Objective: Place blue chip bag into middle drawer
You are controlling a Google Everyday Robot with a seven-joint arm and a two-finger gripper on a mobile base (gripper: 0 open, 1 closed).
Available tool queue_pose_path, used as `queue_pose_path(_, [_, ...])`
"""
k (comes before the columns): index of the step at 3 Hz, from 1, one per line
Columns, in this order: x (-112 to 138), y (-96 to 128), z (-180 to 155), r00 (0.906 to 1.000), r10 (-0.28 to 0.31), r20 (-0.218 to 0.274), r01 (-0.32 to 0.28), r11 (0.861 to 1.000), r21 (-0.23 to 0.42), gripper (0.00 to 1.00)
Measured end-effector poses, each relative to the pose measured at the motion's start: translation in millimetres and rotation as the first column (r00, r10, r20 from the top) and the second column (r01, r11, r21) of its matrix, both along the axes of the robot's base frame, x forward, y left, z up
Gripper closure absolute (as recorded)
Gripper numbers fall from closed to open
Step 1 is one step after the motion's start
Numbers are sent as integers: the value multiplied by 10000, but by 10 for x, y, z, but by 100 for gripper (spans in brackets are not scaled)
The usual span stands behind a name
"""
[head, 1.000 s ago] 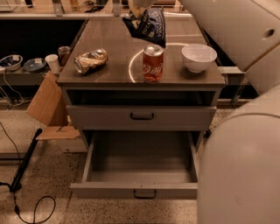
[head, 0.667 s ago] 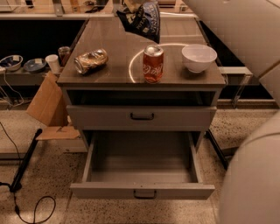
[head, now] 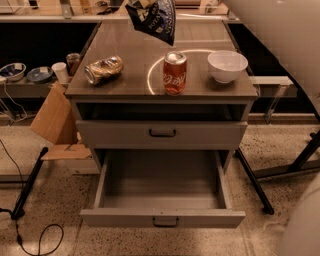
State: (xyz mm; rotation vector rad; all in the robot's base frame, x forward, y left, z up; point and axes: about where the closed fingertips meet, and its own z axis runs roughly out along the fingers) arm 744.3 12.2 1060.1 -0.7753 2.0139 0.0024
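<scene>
The blue chip bag, dark blue foil with white lettering, hangs in the air above the back of the table top. My gripper is at the top edge of the view, shut on the bag's upper end and mostly cut off. The middle drawer is pulled open below; its grey interior is empty and its front panel has a small dark handle. The matching drawer above it is closed.
On the table top stand a red can, a white bowl and a crushed gold-brown can. My white arm fills the upper right. A cardboard box and a cable lie on the left floor.
The gripper has lifted the bag a little higher and to the left, toward the top edge. The arm's bulk in the right foreground has moved largely out of the view.
</scene>
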Motion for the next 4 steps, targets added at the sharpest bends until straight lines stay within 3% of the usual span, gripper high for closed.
queue_pose_path(2, [-235, 151, -5, 9956, 936, -54, -927, 9910, 962, 100])
queue_pose_path(4, [-519, 318, 22, 9806, 1959, 51, -1943, 9685, 1557, 100])
